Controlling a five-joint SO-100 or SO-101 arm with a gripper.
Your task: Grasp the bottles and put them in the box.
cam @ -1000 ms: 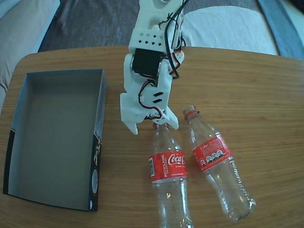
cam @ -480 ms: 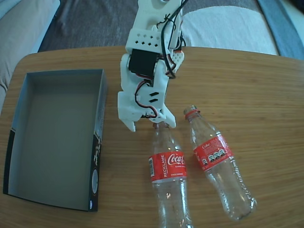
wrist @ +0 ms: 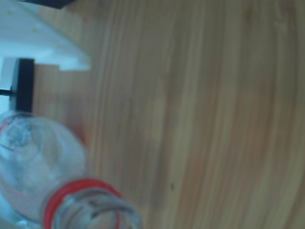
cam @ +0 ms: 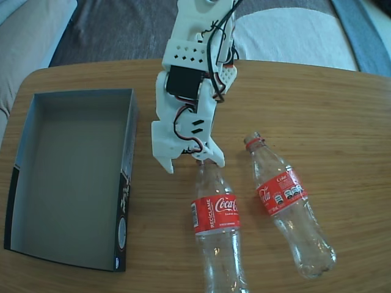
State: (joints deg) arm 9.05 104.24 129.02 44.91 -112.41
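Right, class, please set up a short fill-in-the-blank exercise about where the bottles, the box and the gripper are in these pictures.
1. In the fixed view, the box holds ____ bottles.
2. Both bottles lie on the ____ table.
3. The gripper sits at the ____ of the left bottle, not its base.
4. The right bottle has a ____ label.

Missing words: no; wooden; neck; red

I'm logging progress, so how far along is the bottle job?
Nothing is done yet: the box holds nothing, and both bottles lie on the table. Under way: the claw sits at the neck of the left bottle in the fixed view; it is open, not gripping. Left: boxing that one and the right bottle.
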